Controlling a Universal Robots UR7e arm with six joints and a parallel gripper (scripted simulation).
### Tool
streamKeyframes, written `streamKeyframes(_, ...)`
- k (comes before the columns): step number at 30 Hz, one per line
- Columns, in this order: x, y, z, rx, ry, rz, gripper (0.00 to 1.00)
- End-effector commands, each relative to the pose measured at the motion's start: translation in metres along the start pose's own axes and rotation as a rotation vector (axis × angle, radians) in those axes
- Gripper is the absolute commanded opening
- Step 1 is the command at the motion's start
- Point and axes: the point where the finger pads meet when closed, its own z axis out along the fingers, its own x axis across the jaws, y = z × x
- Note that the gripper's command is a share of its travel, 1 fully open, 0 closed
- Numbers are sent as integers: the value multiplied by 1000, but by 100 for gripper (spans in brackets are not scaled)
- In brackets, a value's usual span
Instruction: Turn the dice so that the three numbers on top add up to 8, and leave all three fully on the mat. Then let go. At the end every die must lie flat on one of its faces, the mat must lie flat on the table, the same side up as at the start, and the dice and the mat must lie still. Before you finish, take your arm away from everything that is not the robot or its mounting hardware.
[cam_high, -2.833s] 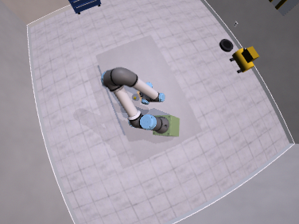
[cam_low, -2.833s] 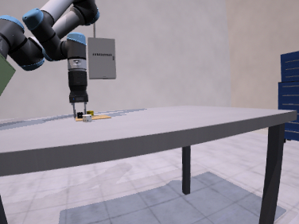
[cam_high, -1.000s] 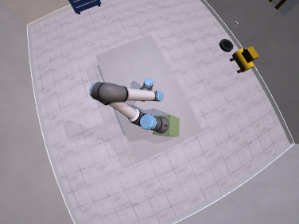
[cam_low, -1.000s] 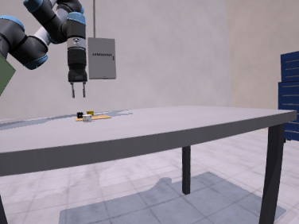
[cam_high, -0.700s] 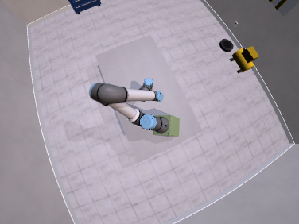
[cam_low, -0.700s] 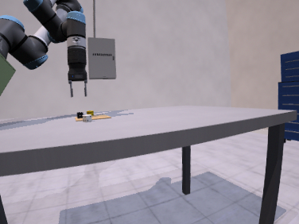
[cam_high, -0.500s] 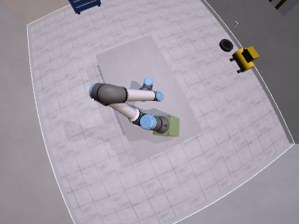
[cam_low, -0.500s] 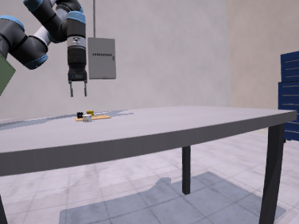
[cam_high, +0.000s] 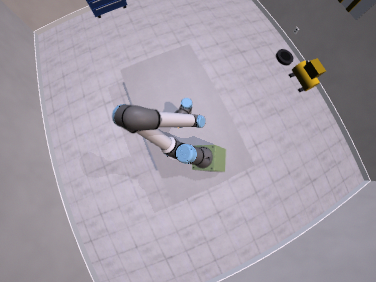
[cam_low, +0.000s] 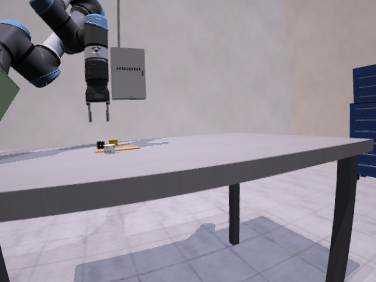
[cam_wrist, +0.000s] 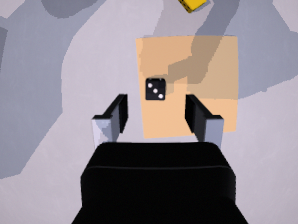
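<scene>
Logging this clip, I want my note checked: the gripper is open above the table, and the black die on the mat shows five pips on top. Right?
Not quite: the wrist view shows three pips on top of the black die. The rest stands.

Top view: from high overhead, facing down, far off, my whole arm (cam_high: 175, 120) in it. Exterior: level, from beside the desk (cam_high: 225, 135) (cam_low: 200, 165), nearer. Wrist: close behind my fingers (cam_low: 99, 112), facing down. Exterior and wrist share the mat (cam_low: 127, 148) (cam_wrist: 212, 75).
</scene>
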Motion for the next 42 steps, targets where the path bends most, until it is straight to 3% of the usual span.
streamKeyframes(1, 1, 2, 0, -1, 1, -9, 100)
streamKeyframes(6, 7, 18, 0, -1, 1, -101, 100)
streamKeyframes(16, 21, 80, 6, -1, 0, -421, 100)
streamKeyframes(18, 21, 80, 6, -1, 0, -421, 100)
streamKeyframes(24, 25, 109, 11, -1, 1, -566, 100)
streamKeyframes(29, 26, 114, 12, -1, 1, -589, 100)
streamKeyframes(30, 26, 114, 12, -1, 1, -589, 79)
streamKeyframes(42, 26, 114, 12, -1, 1, -589, 79)
